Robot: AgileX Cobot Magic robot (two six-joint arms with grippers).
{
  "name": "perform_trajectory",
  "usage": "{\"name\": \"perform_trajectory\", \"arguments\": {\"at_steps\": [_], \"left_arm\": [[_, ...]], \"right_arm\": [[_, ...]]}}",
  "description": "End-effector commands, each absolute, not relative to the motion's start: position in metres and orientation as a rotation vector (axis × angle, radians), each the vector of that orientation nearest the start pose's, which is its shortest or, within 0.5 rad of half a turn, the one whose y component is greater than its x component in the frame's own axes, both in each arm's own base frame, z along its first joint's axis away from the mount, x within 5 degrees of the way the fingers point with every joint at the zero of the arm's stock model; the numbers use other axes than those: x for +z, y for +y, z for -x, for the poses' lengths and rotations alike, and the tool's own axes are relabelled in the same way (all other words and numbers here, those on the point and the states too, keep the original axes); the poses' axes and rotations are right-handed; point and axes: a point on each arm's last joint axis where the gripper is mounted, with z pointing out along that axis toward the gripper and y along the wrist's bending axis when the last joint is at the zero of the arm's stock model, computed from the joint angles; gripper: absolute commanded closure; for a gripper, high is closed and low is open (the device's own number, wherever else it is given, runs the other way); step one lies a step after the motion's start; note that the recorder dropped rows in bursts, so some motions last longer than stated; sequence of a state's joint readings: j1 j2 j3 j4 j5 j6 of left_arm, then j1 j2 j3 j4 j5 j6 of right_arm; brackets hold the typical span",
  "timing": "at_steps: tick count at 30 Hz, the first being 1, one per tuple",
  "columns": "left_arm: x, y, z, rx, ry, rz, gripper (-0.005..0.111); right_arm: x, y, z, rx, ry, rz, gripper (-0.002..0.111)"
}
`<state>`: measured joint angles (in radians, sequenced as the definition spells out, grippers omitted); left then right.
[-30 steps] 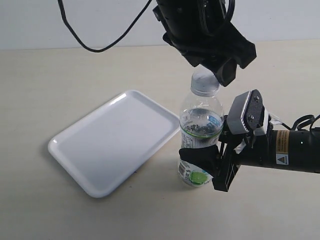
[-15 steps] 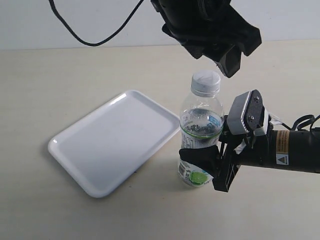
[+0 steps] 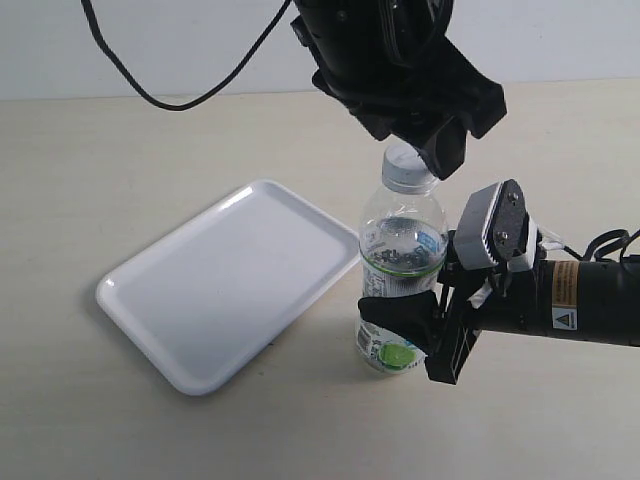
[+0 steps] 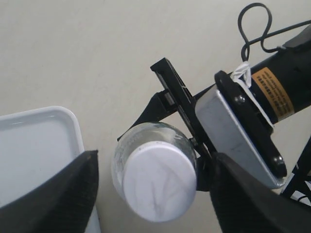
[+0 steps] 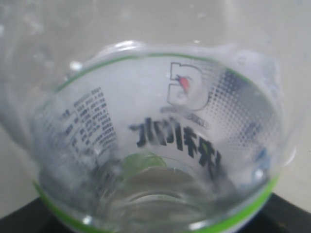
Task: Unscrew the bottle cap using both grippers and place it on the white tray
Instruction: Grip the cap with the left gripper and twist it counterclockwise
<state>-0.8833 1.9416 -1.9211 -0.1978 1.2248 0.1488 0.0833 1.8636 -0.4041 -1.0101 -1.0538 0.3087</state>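
Your bottle cap (image 3: 408,166) sits on the neck of the bottle (image 3: 402,255). It is a small round disc of white plastic with a smooth, faintly streaked top (the left wrist view shows this best). The bottle stands upright on the tabletop (image 3: 100,170). Its clear, rounded shoulders are beaded with droplets inside, and a white wrap label with green edging, dark characters and a lime picture runs round the lower body.

The left gripper (image 4: 154,162) hangs over the cap, bulky and matte black. Its two wedge-shaped fingers (image 4: 63,194) are spread wide, one on each side of the cap, with a visible gap on both sides. In the exterior view its lower edge overlaps the cap's top.

The right gripper (image 3: 420,325) comes in from the side and is pinched onto the bottle's labelled lower half. A flat black jaw lies across the front of the label. Behind it are a grey-white metal plate with screws and a black cylindrical wrist with a yellow warning label.

The white tray (image 3: 230,290) lies flat just beside the bottle. It is glossy, shallow and rectangular, with rounded corners and a raised rim. The tabletop is a pale, matte cream.
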Motion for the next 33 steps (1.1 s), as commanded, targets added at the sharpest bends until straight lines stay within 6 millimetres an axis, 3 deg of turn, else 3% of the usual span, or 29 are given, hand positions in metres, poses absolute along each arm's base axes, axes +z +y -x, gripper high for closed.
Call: {"name": "perform_trajectory", "arguments": {"at_steps": [1, 20, 26, 30, 33], "left_arm": [[0.3243, -0.3358, -0.2531, -0.443, 2.449, -1.368, 0.043], [0.3292, -0.3354, -0.255, -0.422, 2.425, -1.366, 0.046], [0.3293, -0.3357, -0.2546, -0.43, 2.428, -1.363, 0.071], [0.3294, -0.336, -0.2542, -0.441, 2.436, -1.352, 0.08], [0.3295, -0.3365, -0.2536, -0.454, 2.443, -1.344, 0.096]], "right_arm": [[0.1034, 0.0879, -0.2322, 0.735, 1.861, 0.902, 0.108], [0.1034, 0.0879, -0.2322, 0.735, 1.861, 0.902, 0.108], [0.1034, 0.088, -0.232, 0.736, 1.861, 0.905, 0.108], [0.1034, 0.088, -0.232, 0.736, 1.861, 0.905, 0.108], [0.1036, 0.0881, -0.232, 0.737, 1.859, 0.904, 0.108]]}}
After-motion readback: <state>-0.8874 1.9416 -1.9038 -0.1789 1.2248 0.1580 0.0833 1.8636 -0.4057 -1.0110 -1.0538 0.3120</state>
